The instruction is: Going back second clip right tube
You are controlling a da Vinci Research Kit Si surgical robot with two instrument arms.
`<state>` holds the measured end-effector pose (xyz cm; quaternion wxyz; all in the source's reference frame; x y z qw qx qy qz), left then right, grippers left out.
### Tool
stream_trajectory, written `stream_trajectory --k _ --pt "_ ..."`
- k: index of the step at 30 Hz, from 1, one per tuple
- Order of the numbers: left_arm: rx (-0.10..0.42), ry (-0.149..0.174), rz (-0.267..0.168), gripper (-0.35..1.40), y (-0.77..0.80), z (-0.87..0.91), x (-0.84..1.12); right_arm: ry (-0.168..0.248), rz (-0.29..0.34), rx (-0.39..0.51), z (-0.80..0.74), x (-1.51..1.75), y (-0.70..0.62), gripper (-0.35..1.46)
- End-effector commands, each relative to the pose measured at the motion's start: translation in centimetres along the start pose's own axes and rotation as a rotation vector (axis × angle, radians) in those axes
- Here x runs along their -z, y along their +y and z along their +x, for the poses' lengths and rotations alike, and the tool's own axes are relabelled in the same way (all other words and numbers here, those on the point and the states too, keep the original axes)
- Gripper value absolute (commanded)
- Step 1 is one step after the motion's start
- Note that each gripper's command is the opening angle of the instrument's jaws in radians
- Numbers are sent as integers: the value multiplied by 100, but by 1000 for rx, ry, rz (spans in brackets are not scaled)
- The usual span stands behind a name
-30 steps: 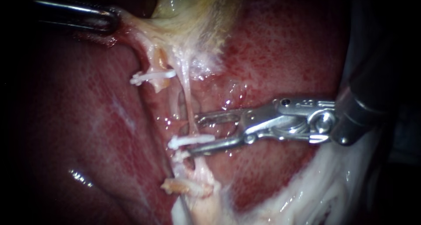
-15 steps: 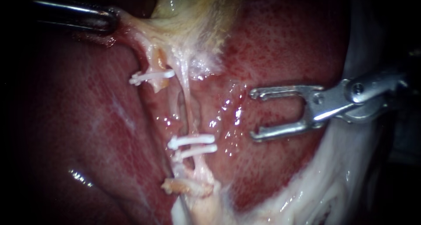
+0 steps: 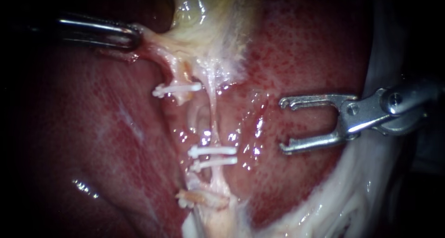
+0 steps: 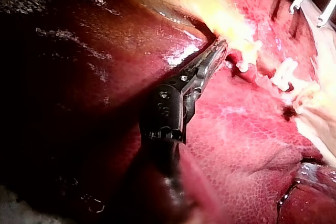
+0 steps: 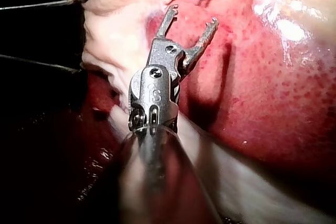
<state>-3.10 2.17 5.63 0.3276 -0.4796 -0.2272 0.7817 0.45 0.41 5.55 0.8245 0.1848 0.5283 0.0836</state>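
Nearest, the right instrument's tool (image 3: pixel 283 125) stands spread and empty over the liver (image 3: pixel 296 57), its tips pointing at the right tube (image 3: pixel 214 122), near but apart. The two clips (image 3: pixel 214 151) cross that upright tube side by side. Farthest, the left instrument's tool (image 3: pixel 134 37) pinches the gallbladder (image 3: pixel 208 24) (only its wrist view shows this closure).

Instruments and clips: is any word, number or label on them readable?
None readable.
Right instrument: small stamped marks near its joint, too blurred to read.
Left instrument, clips, liver: no writing shows.
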Motion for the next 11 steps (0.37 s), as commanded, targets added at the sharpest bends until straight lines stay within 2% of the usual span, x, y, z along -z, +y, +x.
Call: stream_trajectory --k 1,5,11 --pt "3 -4 -5 -35 0 -1 -3 0 0 0 0 0 0 50" --pt "3 -4 -7 -35 1 -2 -6 0 0 0 1 0 -1 50" --pt "5 -5 -11 -35 3 3 1 4 17 1 3 -4 -4 50"
